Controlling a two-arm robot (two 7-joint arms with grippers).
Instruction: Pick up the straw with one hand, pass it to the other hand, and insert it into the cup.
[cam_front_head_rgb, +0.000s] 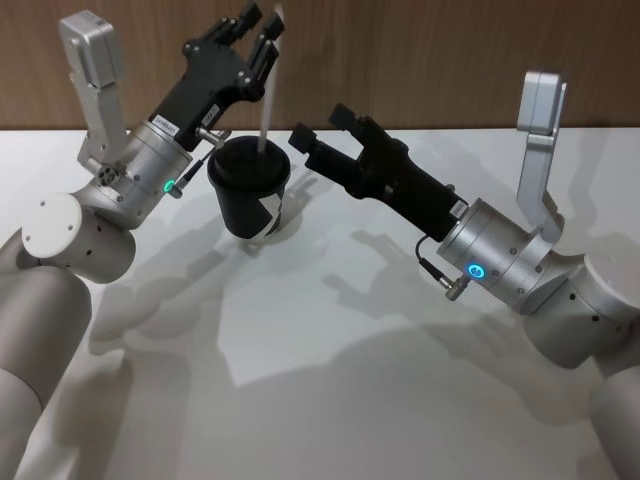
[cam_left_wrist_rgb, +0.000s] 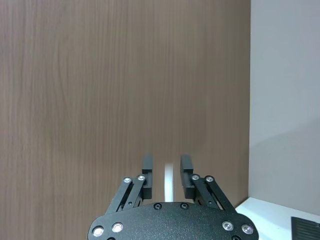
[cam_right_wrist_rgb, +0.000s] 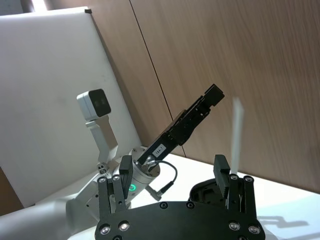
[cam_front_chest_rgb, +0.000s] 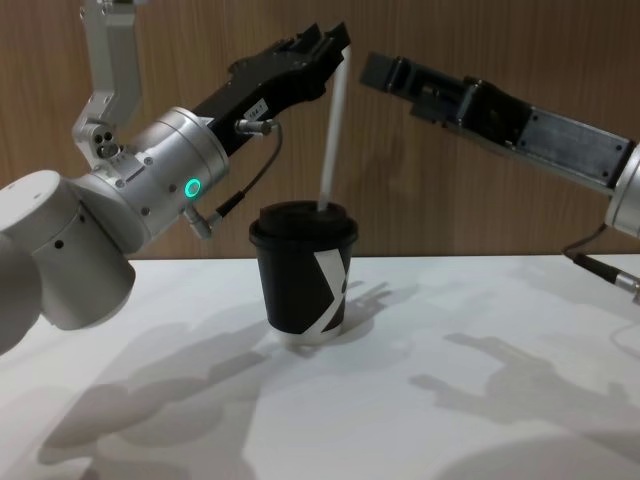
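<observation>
The black lidded cup stands upright on the white table, at the back and left of centre. The white straw rises from its lid, leaning slightly. Around the straw's top end my left gripper is open; in the left wrist view the straw runs between the fingers with a gap on each side. My right gripper hovers open just right of the cup, at about lid height in the head view, holding nothing. The right wrist view shows the straw beyond its fingers.
A wood-panelled wall stands close behind the cup. The white table stretches bare toward the front, crossed by the arms' shadows. Both forearms angle inward over the back of the table.
</observation>
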